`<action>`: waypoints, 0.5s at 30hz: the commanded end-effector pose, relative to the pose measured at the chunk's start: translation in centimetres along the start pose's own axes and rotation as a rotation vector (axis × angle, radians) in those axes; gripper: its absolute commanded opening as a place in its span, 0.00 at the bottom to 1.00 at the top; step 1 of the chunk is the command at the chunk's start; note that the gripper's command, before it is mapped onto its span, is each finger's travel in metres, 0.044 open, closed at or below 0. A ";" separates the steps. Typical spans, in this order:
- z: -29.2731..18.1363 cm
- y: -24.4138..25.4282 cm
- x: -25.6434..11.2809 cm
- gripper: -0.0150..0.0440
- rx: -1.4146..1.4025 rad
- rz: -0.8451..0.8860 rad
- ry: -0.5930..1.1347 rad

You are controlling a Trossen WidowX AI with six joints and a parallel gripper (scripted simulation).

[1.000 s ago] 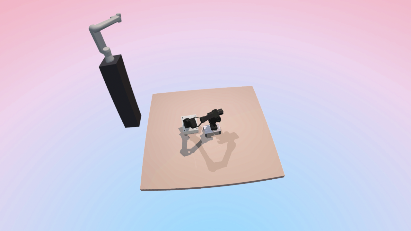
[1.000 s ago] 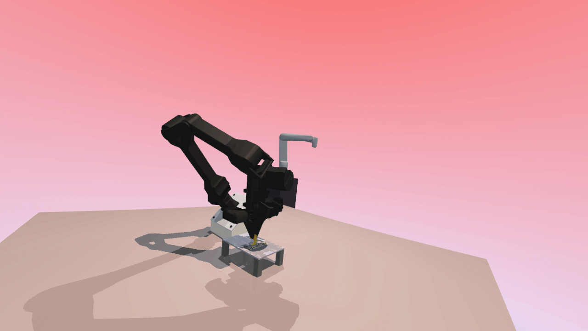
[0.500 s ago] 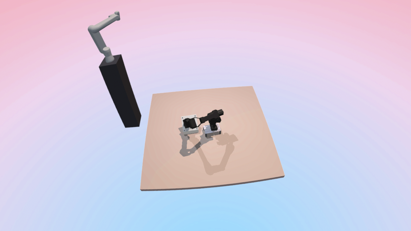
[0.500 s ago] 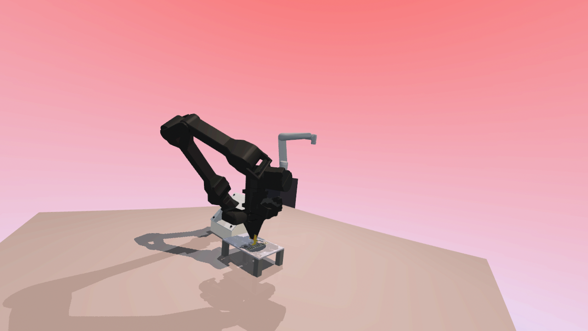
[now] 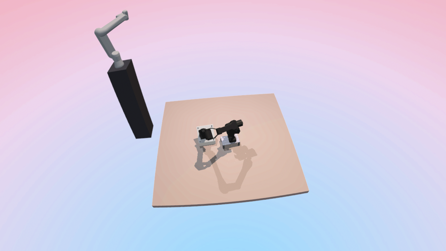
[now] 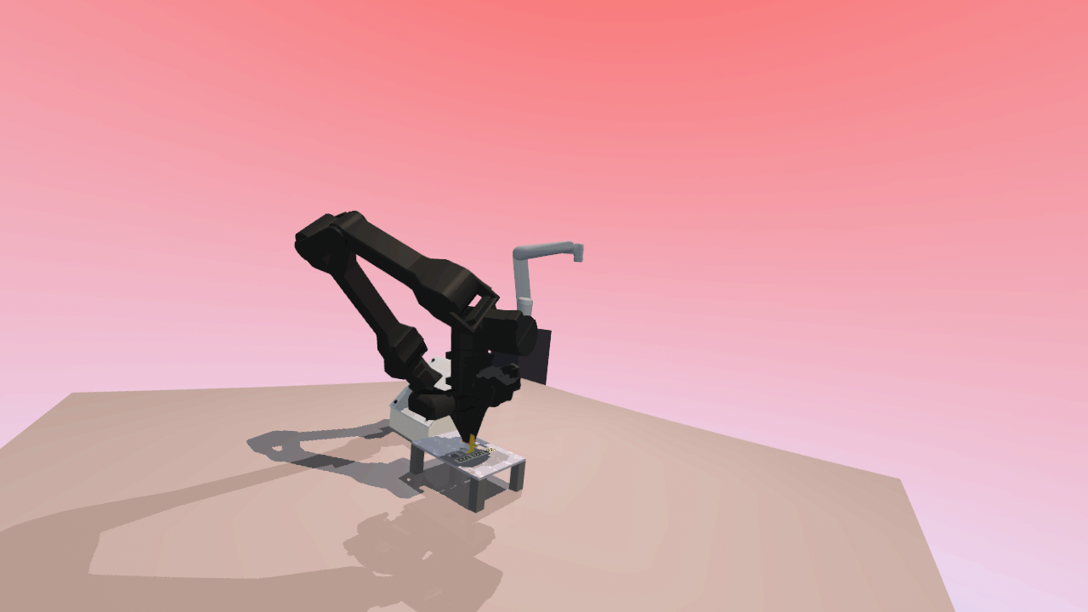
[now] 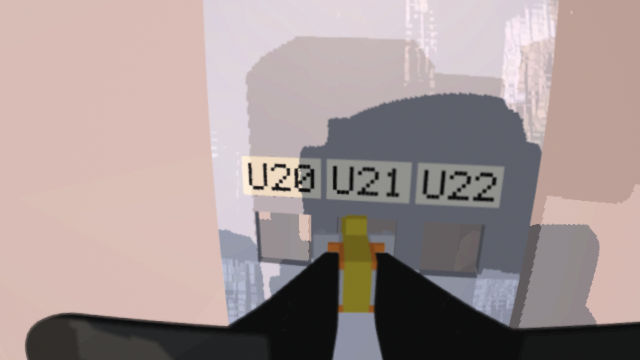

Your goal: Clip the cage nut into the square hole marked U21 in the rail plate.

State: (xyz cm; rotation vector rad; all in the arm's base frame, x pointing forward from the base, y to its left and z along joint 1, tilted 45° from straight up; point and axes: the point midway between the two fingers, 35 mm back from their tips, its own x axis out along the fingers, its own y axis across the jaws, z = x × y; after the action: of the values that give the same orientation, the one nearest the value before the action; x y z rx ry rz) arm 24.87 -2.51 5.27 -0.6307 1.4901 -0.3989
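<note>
My gripper [image 6: 470, 439] [image 7: 355, 267] points down over the rail plate [image 5: 225, 142] [image 6: 503, 462] [image 7: 465, 125], shut on the yellow and orange cage nut [image 6: 471, 444] [image 7: 356, 280]. In the wrist view the nut's yellow part sticks out ahead of the fingertips, with orange bits at both sides. It overlaps the square hole U21 [image 7: 384, 226], below its label [image 7: 369, 181]. A pale patch crosses the hole's lower part; I cannot tell what it is. The gap between nut and plate cannot be judged. In the top view the arm hides the nut and fingertips.
Holes U20 [image 7: 285, 237] and U22 [image 7: 450, 247] lie on either side. The plate stands on dark legs [image 6: 477, 495] beside my arm's white base [image 5: 210, 143] [image 6: 410, 422]. A grey arm [image 5: 112, 24] [image 6: 544, 249] stands on a black pillar [image 5: 124, 103] beyond the table [image 5: 264, 174].
</note>
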 end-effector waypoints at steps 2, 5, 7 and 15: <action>0.0 0.0 0.0 0.30 -0.003 0.010 0.000; 0.0 0.0 0.0 0.30 -0.003 0.018 0.000; 0.0 0.0 0.0 0.30 -0.003 0.018 0.000; 0.0 -0.1 0.1 0.30 -0.003 0.035 0.000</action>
State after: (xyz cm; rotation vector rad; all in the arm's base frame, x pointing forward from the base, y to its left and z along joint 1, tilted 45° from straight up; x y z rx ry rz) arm 24.86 -2.61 5.29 -0.6135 1.4977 -0.3792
